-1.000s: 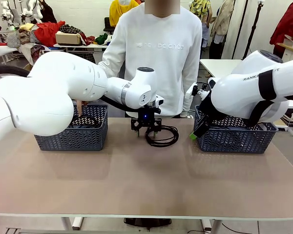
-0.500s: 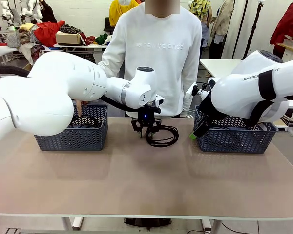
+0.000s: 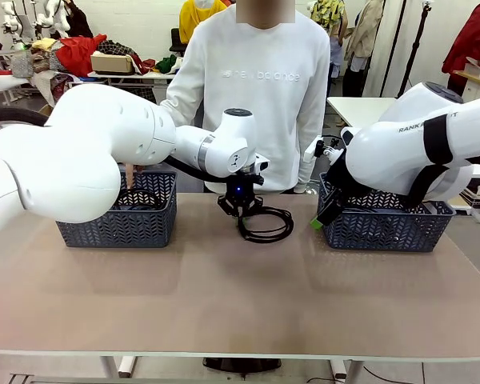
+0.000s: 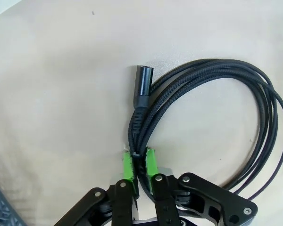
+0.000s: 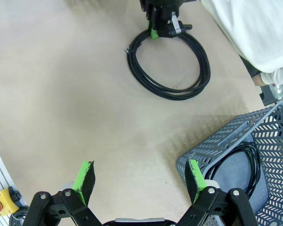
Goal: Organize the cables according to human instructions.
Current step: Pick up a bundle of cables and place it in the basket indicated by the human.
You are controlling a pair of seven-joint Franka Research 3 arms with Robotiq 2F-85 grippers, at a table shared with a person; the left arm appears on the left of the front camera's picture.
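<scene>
One black cable [image 3: 267, 225] lies coiled on the table's far middle, in front of the person. My left gripper [image 3: 240, 210] reaches down onto the coil's left edge. In the left wrist view the green pads [image 4: 128, 165] pinch a bundle of the cable's strands [image 4: 142, 127] just behind its plug end [image 4: 143, 85], so the left gripper [image 4: 139, 163] is shut on the cable. My right gripper [image 5: 139, 181] hangs open and empty beside the right basket; the coil [image 5: 170, 63] lies farther off. Another cable [image 5: 247, 165] lies inside that basket.
Two dark blue baskets stand at the far side, the left basket [image 3: 116, 224] and the right basket [image 3: 384, 228]. The person's hand [image 3: 130, 177] reaches down into the left basket. My right arm [image 3: 416, 152] hangs over the right basket's near-left corner.
The left gripper's fingers have closed step by step onto the cable at the coil's left edge. The right arm and the person's hand have stayed still.
</scene>
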